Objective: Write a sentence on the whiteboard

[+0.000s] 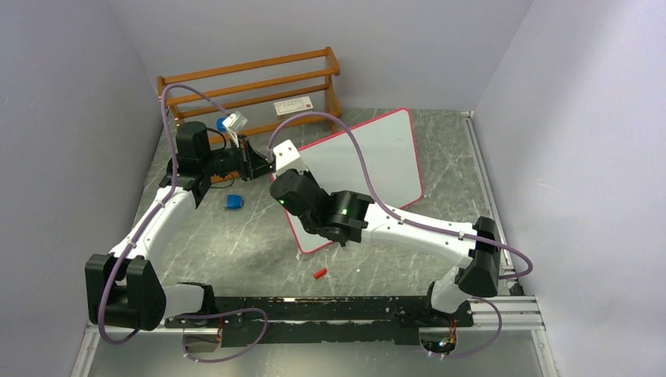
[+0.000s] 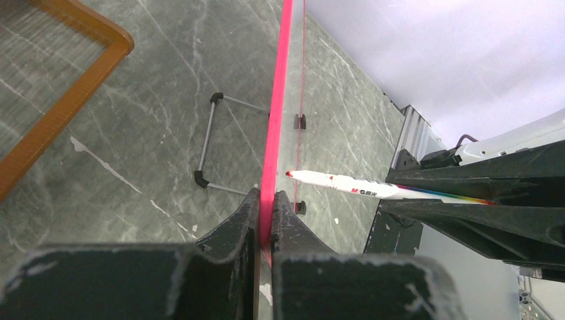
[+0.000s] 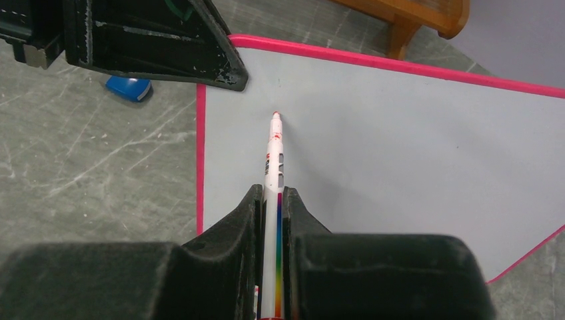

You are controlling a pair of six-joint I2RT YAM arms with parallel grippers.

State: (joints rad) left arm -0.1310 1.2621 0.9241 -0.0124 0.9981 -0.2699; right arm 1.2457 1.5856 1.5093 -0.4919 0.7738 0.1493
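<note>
Left fingers [image 2: 252, 212]: you clamp the board [image 2: 276, 100] rim.
Right fingers [image 3: 248, 215]: you grip a marker [image 3: 273, 153].
Left wrist only: wire stand [image 2: 207, 137].
Worktop [image 2: 133, 133]: grey marble.

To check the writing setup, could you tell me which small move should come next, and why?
Probably the right claw should ease the marker tip onto the whiteboard and start the first letter: the board looks blank, and the left claw pinches its rim.
</note>
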